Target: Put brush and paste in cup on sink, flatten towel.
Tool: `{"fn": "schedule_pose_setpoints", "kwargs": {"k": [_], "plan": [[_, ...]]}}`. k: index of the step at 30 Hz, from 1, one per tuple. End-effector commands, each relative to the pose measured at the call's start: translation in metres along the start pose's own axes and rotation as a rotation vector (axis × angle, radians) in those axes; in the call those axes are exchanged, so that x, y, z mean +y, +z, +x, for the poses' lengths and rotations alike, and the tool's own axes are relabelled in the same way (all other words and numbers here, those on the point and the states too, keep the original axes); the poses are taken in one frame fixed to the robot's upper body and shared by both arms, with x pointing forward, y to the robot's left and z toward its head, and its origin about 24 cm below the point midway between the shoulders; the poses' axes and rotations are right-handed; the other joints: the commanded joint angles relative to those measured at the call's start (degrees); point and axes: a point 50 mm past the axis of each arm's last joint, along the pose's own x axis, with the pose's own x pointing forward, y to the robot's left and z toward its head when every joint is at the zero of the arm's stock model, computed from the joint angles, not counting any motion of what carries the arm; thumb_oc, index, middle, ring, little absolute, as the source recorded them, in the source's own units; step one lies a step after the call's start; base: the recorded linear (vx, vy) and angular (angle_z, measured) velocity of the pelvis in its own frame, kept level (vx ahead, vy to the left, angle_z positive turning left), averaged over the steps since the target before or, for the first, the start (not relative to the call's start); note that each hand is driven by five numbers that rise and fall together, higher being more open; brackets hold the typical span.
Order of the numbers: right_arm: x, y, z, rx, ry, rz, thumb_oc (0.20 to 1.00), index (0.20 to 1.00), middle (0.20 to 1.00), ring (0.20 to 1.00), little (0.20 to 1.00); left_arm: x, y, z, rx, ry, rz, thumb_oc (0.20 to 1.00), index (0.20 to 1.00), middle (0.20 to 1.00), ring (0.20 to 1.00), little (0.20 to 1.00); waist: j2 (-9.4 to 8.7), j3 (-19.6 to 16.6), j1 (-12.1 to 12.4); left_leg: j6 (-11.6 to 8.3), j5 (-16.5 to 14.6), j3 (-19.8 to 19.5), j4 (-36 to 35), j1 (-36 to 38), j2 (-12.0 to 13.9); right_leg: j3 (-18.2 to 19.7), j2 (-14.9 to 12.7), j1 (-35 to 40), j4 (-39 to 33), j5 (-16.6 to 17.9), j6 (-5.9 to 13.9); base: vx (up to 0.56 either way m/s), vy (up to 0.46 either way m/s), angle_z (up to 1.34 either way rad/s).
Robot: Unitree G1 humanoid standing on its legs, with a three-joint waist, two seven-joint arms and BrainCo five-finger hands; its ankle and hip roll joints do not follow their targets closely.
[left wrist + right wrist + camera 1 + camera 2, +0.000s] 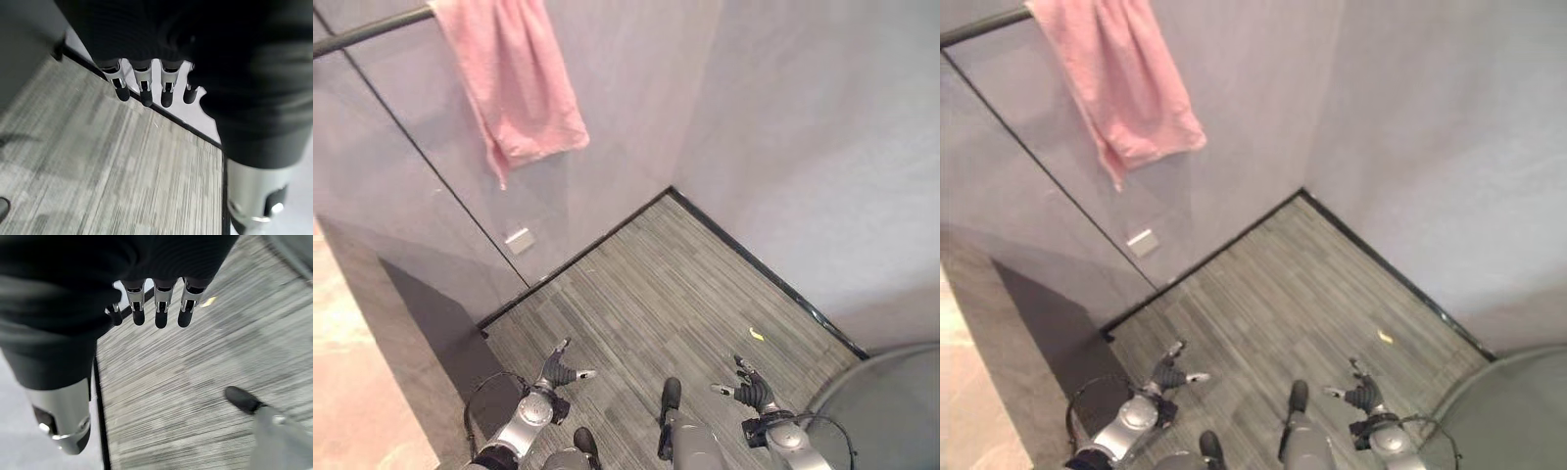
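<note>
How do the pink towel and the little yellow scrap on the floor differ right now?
The pink towel hangs bunched from a dark rail, high on the wall; the yellow scrap lies on the striped floor. The towel is far larger. No robot hand touches either.

You've got the right robot hand empty, fingers relaxed, above grey plank floor w/ a small yellow scrap nearby.

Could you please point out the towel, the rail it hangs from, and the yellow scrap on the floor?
towel [514, 73], left eye view, middle of the cloth.
rail [367, 32], left eye view, bare bar.
yellow scrap [757, 335], left eye view, its middle.
</note>
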Motion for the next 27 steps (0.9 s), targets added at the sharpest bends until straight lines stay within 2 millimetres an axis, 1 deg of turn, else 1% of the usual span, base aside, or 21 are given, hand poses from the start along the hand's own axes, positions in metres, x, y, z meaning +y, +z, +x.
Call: {"fn": "schedule_pose_setpoints", "kwargs": {"k": [1, 2, 3, 4, 5, 6, 7, 8, 9, 12, 14, 16, 17, 18, 20, 22, 23, 24, 25, 26, 27], "plan": [[0.004, 0.012, 0.000, -0.083, 0.045, -0.021, 1.000, 1.000, 1.000, 1.000, 1.000, 0.001, 0.025, 0.000, -0.158, -0.016, 0.066, 1.000, 1.000, 1.000, 1.000, 1.000, 0.90, -0.16, -1.69, 0.37, 1.38, -10.83, 4.01, -2.94, -0.91, 10.41, 3.14, 0.26, 12.44, -6.89, 5.82, 0.10, 0.103, 0.63], [0.007, 0.012, 0.000, -0.086, 0.071, -0.038, 1.000, 1.000, 1.000, 1.000, 1.000, 0.001, 0.022, -0.002, -0.157, -0.019, 0.090, 1.000, 1.000, 1.000, 1.000, 1.000, 1.42, -0.02, -2.27, 0.39, 1.71, -13.27, 3.83, -2.18, -1.57, 15.35, 6.55, -0.71, 12.33, -8.94, 5.04, 0.10, 0.101, 0.86], [0.007, 0.012, 0.000, -0.086, 0.071, -0.038, 1.000, 1.000, 1.000, 1.000, 1.000, 0.001, 0.022, -0.002, -0.157, -0.018, 0.090, 1.000, 1.000, 1.000, 1.000, 1.000, 1.37, -0.16, -2.30, 0.37, 1.96, -13.26, 3.70, -2.37, -1.60, 15.36, 6.53, -0.87, 12.15, -8.70, 5.01, 0.09, 0.005, 0.84], [0.008, 0.013, 0.001, -0.087, 0.085, -0.063, 1.000, 1.000, 1.000, 1.000, 1.000, 0.002, 0.019, -0.002, -0.148, -0.012, 0.104, 1.000, 1.000, 1.000, 1.000, 1.000, 1.27, -0.27, -1.87, 0.17, 1.81, -14.06, 3.30, -2.26, -1.83, 15.60, 5.62, -1.25, 10.60, -8.30, 5.02, 0.06, -0.089, 0.91], [0.009, 0.017, 0.003, -0.103, 0.099, -0.104, 1.000, 1.000, 1.000, 1.000, 1.000, 0.006, 0.019, -0.002, -0.153, -0.002, 0.130, 1.000, 1.000, 1.000, 1.000, 1.000, 1.22, -0.13, -1.41, -0.02, 1.26, -14.92, 3.51, -2.39, -1.74, 14.98, 3.58, -1.66, 8.38, -7.05, 5.29, 0.09, -0.163, 0.78], [0.008, 0.021, 0.005, -0.116, 0.097, -0.125, 1.000, 1.000, 1.000, 1.000, 1.000, 0.007, 0.021, -0.003, -0.168, -0.004, 0.146, 1.000, 1.000, 1.000, 1.000, 1.000, 1.27, 0.04, -1.42, -0.22, 0.66, -16.09, 4.25, -2.67, -1.52, 15.54, 1.76, -2.87, 6.41, -5.81, 5.62, 0.13, -0.187, 0.58], [0.007, 0.025, 0.006, -0.134, 0.105, -0.158, 1.000, 1.000, 1.000, 1.000, 1.000, 0.009, 0.022, -0.004, -0.181, -0.010, 0.168, 1.000, 1.000, 1.000, 1.000, 1.000, 1.11, 0.22, -1.98, -0.23, -0.49, -17.66, 4.90, -2.49, -1.76, 17.99, 0.89, -3.87, 4.69, -4.80, 5.98, 0.15, -0.139, 0.51], [0.007, 0.028, 0.006, -0.148, 0.114, -0.172, 1.000, 1.000, 1.000, 1.000, 1.000, 0.010, 0.022, -0.004, -0.186, -0.014, 0.185, 1.000, 1.000, 1.000, 1.000, 1.000, 0.66, 0.33, -2.29, -0.42, -0.62, -18.70, 5.60, -2.28, -2.14, 20.22, 1.17, -3.86, 4.65, -4.20, 6.48, 0.11, -0.171, 0.67], [0.008, 0.035, 0.007, -0.176, 0.134, -0.194, 1.000, 1.000, 1.000, 1.000, 1.000, 0.013, 0.021, -0.005, -0.186, -0.008, 0.214, 1.000, 1.000, 1.000, 1.000, 1.000, -0.70, -0.13, -1.52, -0.79, -1.23, -19.40, 6.24, -2.52, -2.22, 20.19, 1.59, -2.46, 4.56, -4.97, 6.53, 0.05, -0.206, 0.68], [0.012, 0.038, 0.007, -0.191, 0.156, -0.202, 1.000, 1.000, 1.000, 1.000, 1.000, 0.014, 0.015, -0.006, -0.164, 0.003, 0.213, 1.000, 1.000, 1.000, 1.000, 1.000, -1.63, -0.94, -0.81, -1.40, -0.91, -20.47, 6.28, -2.60, -1.65, 18.17, 1.43, -0.94, 3.74, -5.15, 6.46, 0.02, -0.178, 0.76], [0.013, 0.040, 0.009, -0.192, 0.171, -0.233, 1.000, 1.000, 1.000, 1.000, 1.000, 0.014, 0.010, -0.006, -0.140, 0.016, 0.203, 1.000, 1.000, 1.000, 1.000, 1.000, -1.82, -1.74, -0.17, -2.32, 0.46, -21.30, 5.74, -2.47, -0.42, 17.05, 2.32, 0.59, 2.56, -5.44, 6.22, 0.04, -0.251, 0.36], [0.015, 0.048, 0.010, -0.223, 0.190, -0.243, 1.000, 1.000, 1.000, 1.000, 1.000, 0.017, 0.006, -0.008, -0.123, 0.040, 0.181, 1.000, 1.000, 1.000, 1.000, 1.000, -1.89, -2.45, 0.60, -3.44, 2.21, -21.90, 4.24, -1.92, 1.28, 15.46, 3.30, 2.00, 1.65, -6.00, 5.71, 0.04, -0.266, -0.09], [0.015, 0.048, 0.010, -0.224, 0.195, -0.257, 1.000, 1.000, 1.000, 1.000, 1.000, 0.017, 0.005, -0.008, -0.118, 0.037, 0.179, 1.000, 1.000, 1.000, 1.000, 1.000, -1.87, -2.60, 0.84, -3.87, 2.81, -22.36, 3.76, -1.85, 2.06, 15.00, 3.83, 2.48, 1.39, -6.44, 5.35, 0.02, -0.372, -0.02], [0.015, 0.054, 0.010, -0.252, 0.209, -0.274, 1.000, 1.000, 1.000, 1.000, 1.000, 0.019, 0.005, -0.008, -0.115, 0.037, 0.184, 1.000, 1.000, 1.000, 1.000, 1.000, -1.87, -2.48, 1.06, -4.98, 4.15, -23.43, 3.39, -1.93, 3.87, 14.13, 5.05, 3.60, 1.00, -7.59, 4.36, 0.01, -0.283, 0.12], [0.014, 0.053, 0.010, -0.248, 0.206, -0.278, 1.000, 1.000, 1.000, 1.000, 1.000, 0.017, 0.006, -0.007, -0.113, 0.037, 0.183, 1.000, 1.000, 1.000, 1.000, 1.000, -1.79, -2.28, 0.97, -5.41, 4.48, -24.04, 3.45, -1.99, 4.52, 13.40, 5.53, 4.19, 0.99, -8.13, 3.90, 0.00, -0.202, 0.21], [0.012, 0.055, 0.009, -0.260, 0.203, -0.316, 1.000, 1.000, 1.000, 1.000, 1.000, 0.015, 0.006, -0.005, -0.104, 0.036, 0.179, 1.000, 1.000, 1.000, 1.000, 1.000, -1.44, -2.01, 0.72, -6.30, 6.22, -24.27, 3.06, -2.22, 5.94, 12.10, 6.54, 4.87, 1.56, -9.38, 2.92, -0.01, -0.189, 0.38], [0.011, 0.054, 0.008, -0.261, 0.199, -0.326, 1.000, 1.000, 1.000, 1.000, 1.000, 0.014, 0.008, -0.004, -0.106, 0.035, 0.173, 1.000, 1.000, 1.000, 1.000, 1.000, -1.16, -1.96, 0.28, -6.80, 8.16, -23.22, 2.79, -2.57, 7.01, 11.23, 6.88, 5.15, 1.77, -9.93, 2.50, -0.04, -0.137, 0.42], [0.009, 0.052, 0.007, -0.258, 0.189, -0.332, 1.000, 1.000, 1.000, 1.000, 1.000, 0.014, 0.010, -0.002, -0.108, 0.036, 0.167, 1.000, 1.000, 1.000, 1.000, 1.000, -0.98, -1.96, -0.48, -7.27, 10.62, -20.21, 2.33, -3.27, 8.80, 9.88, 6.74, 5.39, 1.92, -10.30, 2.36, -0.05, -0.090, 0.46], [0.008, 0.048, 0.006, -0.242, 0.179, -0.334, 1.000, 1.000, 1.000, 1.000, 1.000, 0.012, 0.012, -0.001, -0.110, 0.030, 0.164, 1.000, 1.000, 1.000, 1.000, 1.000, -0.95, -1.91, -1.10, -7.39, 11.66, -17.62, 2.43, -3.85, 9.96, 8.95, 6.47, 5.75, 1.89, -10.59, 2.23, -0.07, -0.091, 0.67], [0.005, 0.045, 0.005, -0.235, 0.161, -0.331, 1.000, 1.000, 1.000, 1.000, 1.000, 0.010, 0.015, 0.001, -0.114, 0.024, 0.169, 1.000, 1.000, 1.000, 1.000, 1.000, -0.85, -1.71, -2.39, -7.30, 12.43, -11.78, 3.24, -4.44, 11.76, 7.53, 5.90, 6.10, 1.75, -10.50, 2.06, -0.08, -0.106, 1.01], [0.001, 0.042, 0.003, -0.227, 0.144, -0.316, 1.000, 1.000, 1.000, 1.000, 1.000, 0.009, 0.019, 0.004, -0.122, 0.018, 0.177, 1.000, 1.000, 1.000, 1.000, 1.000, -0.48, -1.80, -4.39, -7.28, 12.75, -3.22, 4.16, -4.56, 13.32, 5.33, 5.24, 6.60, 1.51, -10.52, 2.15, -0.05, -0.113, 1.08]]}}
